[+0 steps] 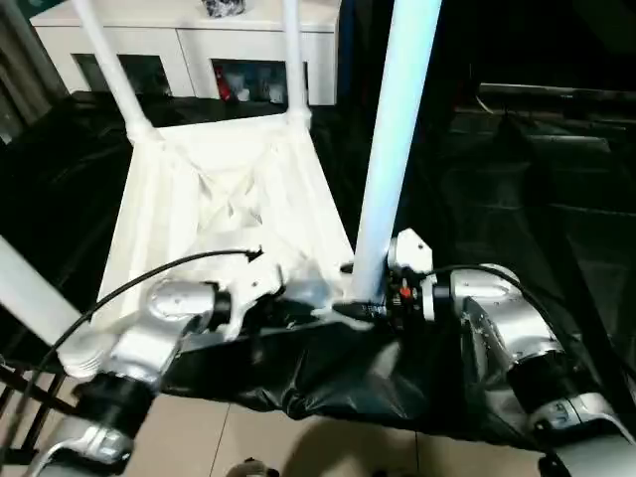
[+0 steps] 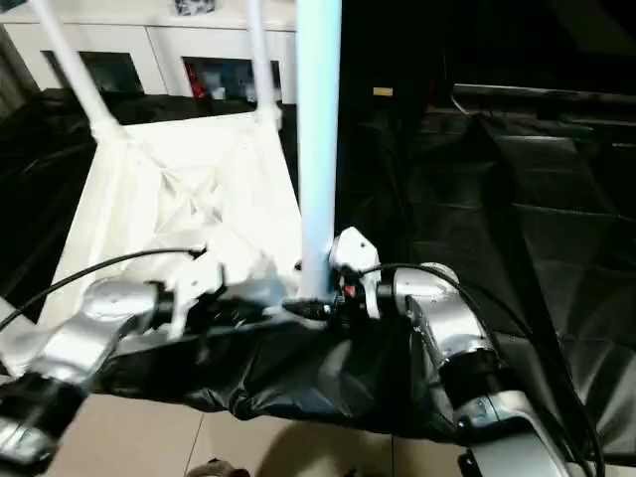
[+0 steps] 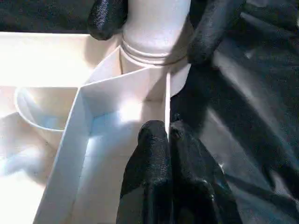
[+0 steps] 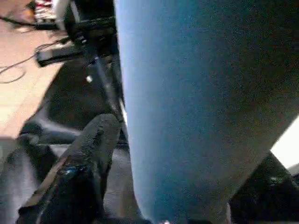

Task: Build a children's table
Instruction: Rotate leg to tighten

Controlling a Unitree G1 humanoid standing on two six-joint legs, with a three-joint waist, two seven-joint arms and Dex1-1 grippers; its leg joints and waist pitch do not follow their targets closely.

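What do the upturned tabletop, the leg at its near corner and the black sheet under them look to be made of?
Tabletop: apparently moulded white plastic, with thin ribs and a soft sheen. Leg: smooth white tube, likely plastic, seamless and faintly glossy. Black sheet: thin plastic film or coated fabric, creased and reflective.

no legible text, no labels, brands, numbers or signs readable on anything

tabletops: one white tabletop (image 1: 229, 214), lying upside down on a black cover (image 1: 517, 199)
legs: four white legs, all standing up from its corners: near right (image 1: 397, 139), far right (image 1: 294, 60), far left (image 1: 111, 70), near left (image 1: 30, 293)
grippers: two, a left gripper (image 3: 167, 140) and a right gripper (image 1: 370, 310)
cabinets: one white cabinet (image 1: 189, 40)
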